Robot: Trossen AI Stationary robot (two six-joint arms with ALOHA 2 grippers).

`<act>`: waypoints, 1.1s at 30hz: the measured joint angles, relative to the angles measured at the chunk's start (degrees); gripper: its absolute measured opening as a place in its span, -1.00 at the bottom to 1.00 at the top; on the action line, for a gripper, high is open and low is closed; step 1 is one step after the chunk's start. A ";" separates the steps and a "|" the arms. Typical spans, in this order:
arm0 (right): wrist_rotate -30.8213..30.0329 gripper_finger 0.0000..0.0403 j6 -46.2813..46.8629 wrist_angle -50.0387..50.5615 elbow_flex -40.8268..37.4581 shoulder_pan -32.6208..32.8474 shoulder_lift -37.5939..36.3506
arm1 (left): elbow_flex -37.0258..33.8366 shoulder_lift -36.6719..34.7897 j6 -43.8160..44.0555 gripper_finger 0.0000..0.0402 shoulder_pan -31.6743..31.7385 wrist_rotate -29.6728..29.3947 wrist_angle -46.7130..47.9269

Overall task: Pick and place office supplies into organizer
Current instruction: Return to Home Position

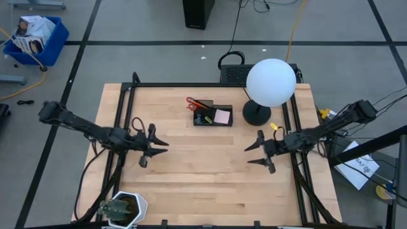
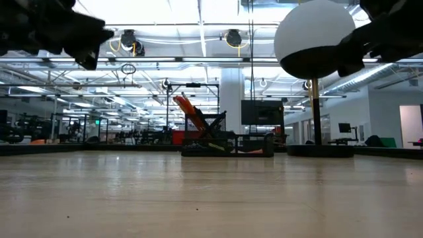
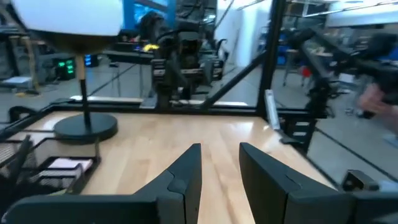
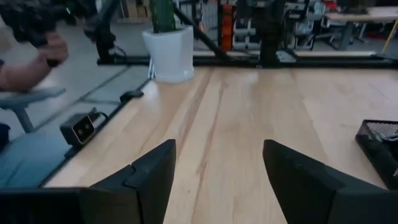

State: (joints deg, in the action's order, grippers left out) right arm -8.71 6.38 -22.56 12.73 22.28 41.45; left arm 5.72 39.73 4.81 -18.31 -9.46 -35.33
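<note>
While the organizer [image 1: 213, 116] sits loaded at the worktop's [image 1: 210, 184] far middle, the left claw [image 1: 164, 147] and right claw [image 1: 247, 155] hover open and empty over its near half — yet the right arm, swinging home wide, could clip the lamp [image 1: 270, 83] beside that organizer.

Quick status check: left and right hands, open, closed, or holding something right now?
Left hand: open, holding nothing, above the left side of the table.
Right hand: open, holding nothing, above the right side.
</note>
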 joint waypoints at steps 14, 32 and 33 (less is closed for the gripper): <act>2.36 0.16 -4.02 8.78 -2.84 -0.05 -17.87 | 0.00 -17.49 2.61 -0.44 9.03 11.42 15.84; -3.14 0.16 -4.07 22.18 -9.61 -0.51 -41.11 | 0.00 -34.26 2.18 -0.44 15.27 11.99 36.46; -2.96 0.17 -3.68 21.42 -10.47 -0.79 -41.46 | -0.02 -34.23 1.91 -0.44 15.55 11.98 37.12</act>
State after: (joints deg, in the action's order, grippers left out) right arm -11.67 2.70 -1.14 2.26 21.49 -0.01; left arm 5.69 5.50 6.72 -2.76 2.52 1.79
